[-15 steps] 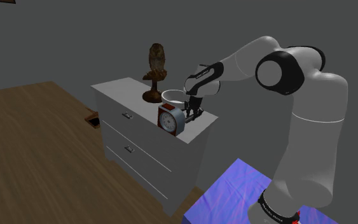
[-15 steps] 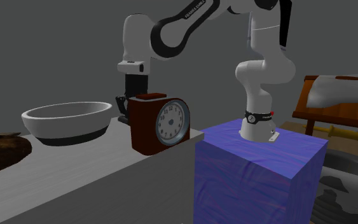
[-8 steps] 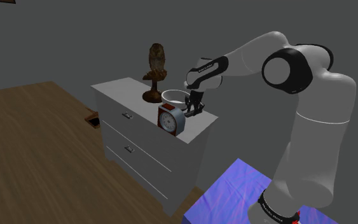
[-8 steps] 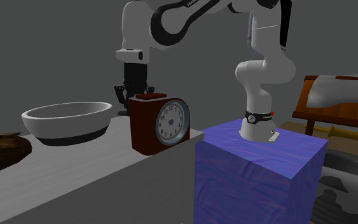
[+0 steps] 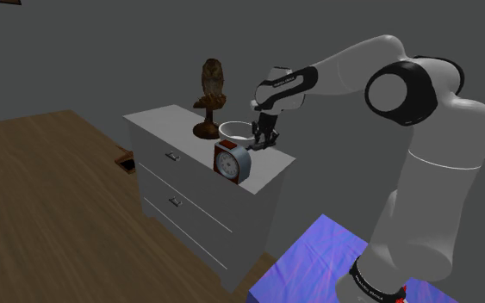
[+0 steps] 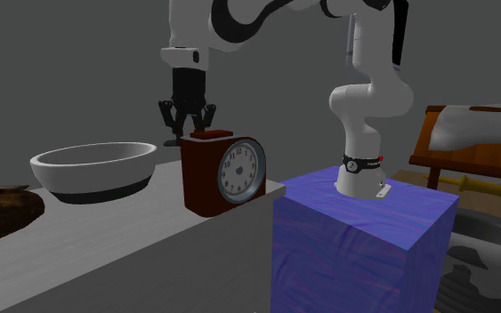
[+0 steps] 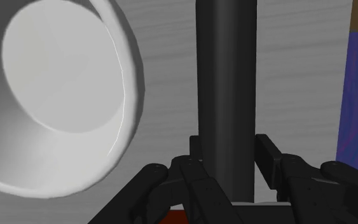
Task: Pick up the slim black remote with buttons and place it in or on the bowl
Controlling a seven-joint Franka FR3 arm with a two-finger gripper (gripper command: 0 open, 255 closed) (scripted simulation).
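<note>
- I am holding the slim dark remote (image 7: 227,95) in my claw (image 7: 228,149); the two fingers (image 7: 269,156) are pressing on its sides, so the claw is closed around it and only as wide as the remote.
- In the wrist view the remote is running straight out from between my fingers, and I cannot make out any buttons on it.
- My claw (image 6: 188,111) is hanging over the top of the white dresser (image 5: 180,185), higher than the top of the red clock (image 6: 226,173) in the second exterior view.
- The bowl (image 7: 133,83) is standing on the dresser just beside the remote, not under it; the remote is not touching the bowl.
- In the shoulder view my claw (image 5: 264,138) is showing just at the right of the bowl (image 5: 234,131), behind the clock (image 5: 229,162).
- A brown owl figure (image 5: 212,86) is standing on the dresser behind the bowl.
- My arm is rising from the blue stand (image 6: 364,231).
</note>
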